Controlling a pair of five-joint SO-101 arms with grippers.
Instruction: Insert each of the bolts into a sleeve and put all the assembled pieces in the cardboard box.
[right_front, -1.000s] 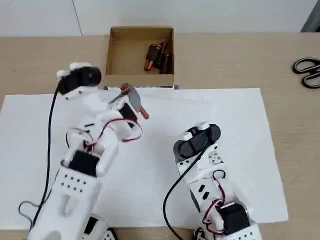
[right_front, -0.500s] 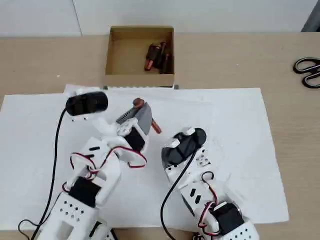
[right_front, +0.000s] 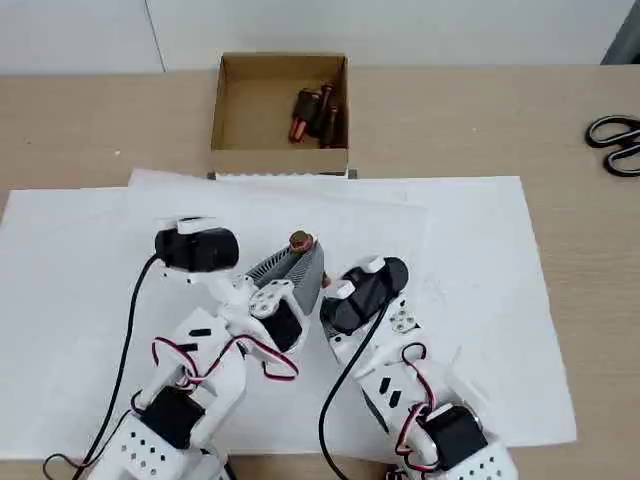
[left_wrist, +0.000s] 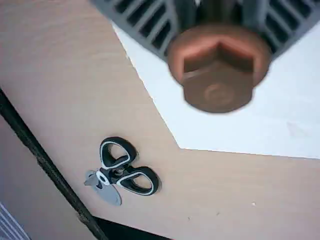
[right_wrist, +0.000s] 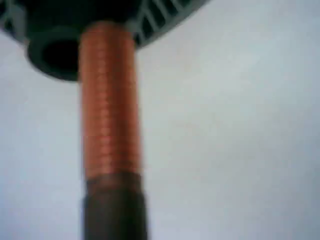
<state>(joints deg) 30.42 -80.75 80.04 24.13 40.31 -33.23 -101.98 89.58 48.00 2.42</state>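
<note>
– Copper bolt (left_wrist: 217, 75), hex head outward, is clamped between the ribbed grey jaws of the left gripper (right_front: 298, 262), above the white paper (right_front: 480, 250). Which way does it lie?
– Head toward the cardboard box (right_front: 283, 160), threaded shaft slanting back toward the right gripper (right_front: 328, 288), which hangs just beside the left one.
– And the sleeve?
– The dark sleeve (right_wrist: 115, 215) is beside the free end of the thread, out of line with the shaft as the right wrist view has it. The tip is still outside its mouth, which shows open and empty.
– Is the right gripper holding it?
– Cannot tell. The sleeve sits where that gripper would carry it, but nothing settles whether it is closed.
– So what does the coming move turn on?
– Bringing the two axes onto one line. The sleeve has to travel along the shaft toward the head, and the thread is bare.
– Then the box?
– Well apart, beyond the paper's far edge, with finished pieces (right_front: 315, 112) lying in it. The left gripper is slightly the nearer.
</note>
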